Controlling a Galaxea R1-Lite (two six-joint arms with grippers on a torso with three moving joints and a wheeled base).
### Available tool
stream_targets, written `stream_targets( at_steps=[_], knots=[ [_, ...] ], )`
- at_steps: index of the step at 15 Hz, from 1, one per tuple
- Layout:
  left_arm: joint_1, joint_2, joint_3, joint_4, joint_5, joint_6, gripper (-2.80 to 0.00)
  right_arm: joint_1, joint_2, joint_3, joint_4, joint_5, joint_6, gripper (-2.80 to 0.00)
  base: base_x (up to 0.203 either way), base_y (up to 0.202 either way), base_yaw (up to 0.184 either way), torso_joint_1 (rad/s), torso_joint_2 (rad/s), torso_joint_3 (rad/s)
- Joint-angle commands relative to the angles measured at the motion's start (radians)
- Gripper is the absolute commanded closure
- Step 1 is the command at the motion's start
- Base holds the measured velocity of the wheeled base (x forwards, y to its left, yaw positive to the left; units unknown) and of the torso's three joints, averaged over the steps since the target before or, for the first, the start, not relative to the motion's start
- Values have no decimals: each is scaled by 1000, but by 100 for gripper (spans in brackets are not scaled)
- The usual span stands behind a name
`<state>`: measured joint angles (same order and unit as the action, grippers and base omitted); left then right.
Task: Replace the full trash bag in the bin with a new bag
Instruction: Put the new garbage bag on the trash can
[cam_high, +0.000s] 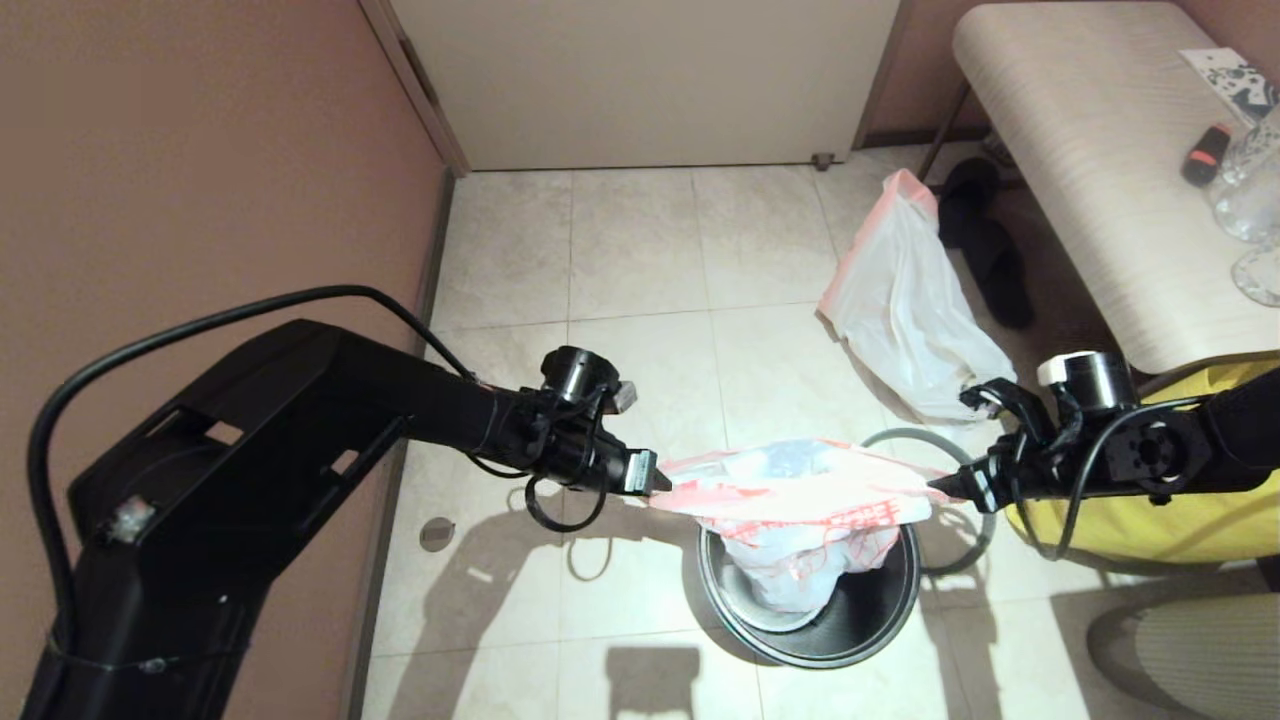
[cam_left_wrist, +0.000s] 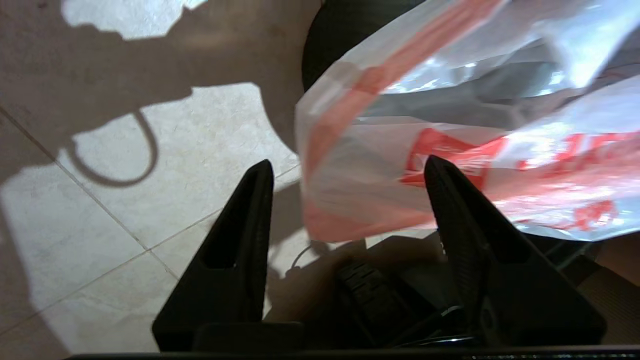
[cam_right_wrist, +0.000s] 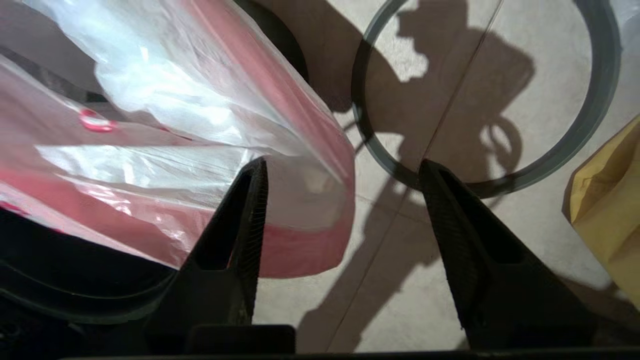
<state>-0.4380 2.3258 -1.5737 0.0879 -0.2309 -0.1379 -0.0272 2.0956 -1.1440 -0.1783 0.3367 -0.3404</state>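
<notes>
Tiled floor (cam_high: 640, 250), new bag (cam_high: 800, 495) covering bin (cam_high: 860, 610)

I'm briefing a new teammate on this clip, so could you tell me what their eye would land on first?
First, the new bag with red characters, spread between the left gripper and right gripper, both open in the wrist views, its bottom hanging into the bin. Next, the full trash bag lying on the tiles beyond, and the grey hoop on the floor beside the bin.

thin glossy plastic new bag (cam_high: 800, 500), glossy black plastic bin (cam_high: 860, 620), smooth tiles (cam_high: 640, 250).
</notes>
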Motion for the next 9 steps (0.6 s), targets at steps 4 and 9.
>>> stream_targets(
  at_steps=[4, 9],
  knots=[
    [-32, -128, 4, -20, 33, -114, -280, -2, -139, 14, -9, 31, 39, -280, 0, 0, 0, 0, 0, 0],
    [-30, -114, -11, -77, 74, -158, 0, 105, -130, 34, -253, 30, 306, 0, 0, 0, 0, 0, 0, 0]
  ],
)
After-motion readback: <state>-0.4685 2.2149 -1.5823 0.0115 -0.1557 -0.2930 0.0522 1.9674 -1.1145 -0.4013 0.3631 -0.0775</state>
